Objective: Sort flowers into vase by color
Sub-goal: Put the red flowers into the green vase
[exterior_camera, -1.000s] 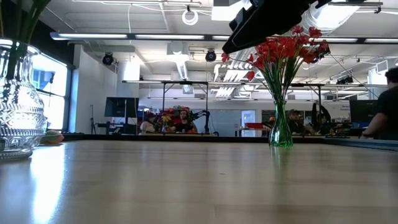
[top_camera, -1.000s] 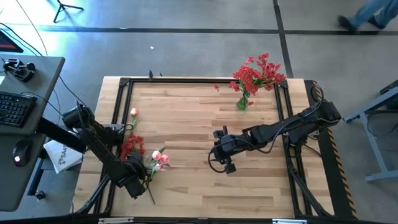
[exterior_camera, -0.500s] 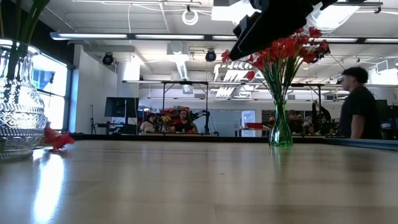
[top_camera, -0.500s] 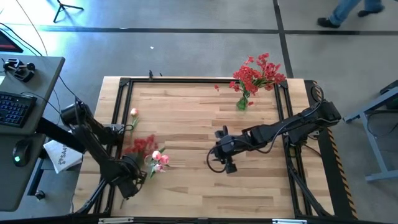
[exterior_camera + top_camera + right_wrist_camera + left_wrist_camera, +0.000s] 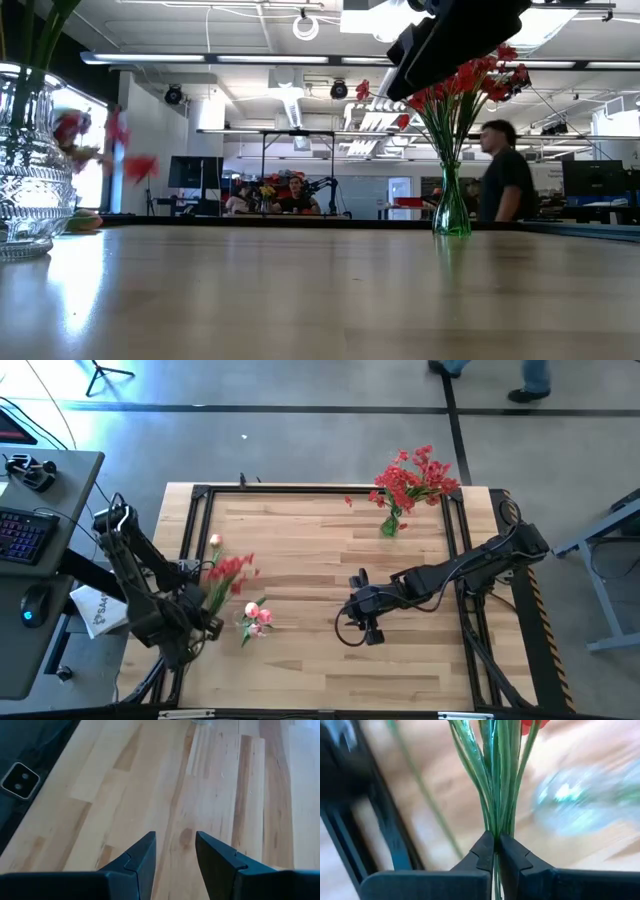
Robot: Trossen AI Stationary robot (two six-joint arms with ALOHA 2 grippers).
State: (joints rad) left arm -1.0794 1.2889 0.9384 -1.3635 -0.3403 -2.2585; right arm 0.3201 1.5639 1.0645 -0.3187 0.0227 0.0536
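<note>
Left gripper (image 5: pixel 496 851), lower left: jaws clamped on red flower (image 5: pixel 228 570) stems for vase transfer; right gripper (image 5: pixel 175 851), centre: jaws apart, empty.

The left gripper (image 5: pixel 496 851) now pinches the red flower's stems (image 5: pixel 496 780), closed since a second ago. The red flower (image 5: pixel 228 571) is lifted off the table, and a person (image 5: pixel 505 172) walks into the room behind.

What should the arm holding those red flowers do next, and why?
Probably carry them across to the green glass vase at the table's far right, which already holds red blossoms. The left gripper is shut on the red-blossomed green stems, lifted off the wooden table.
</note>
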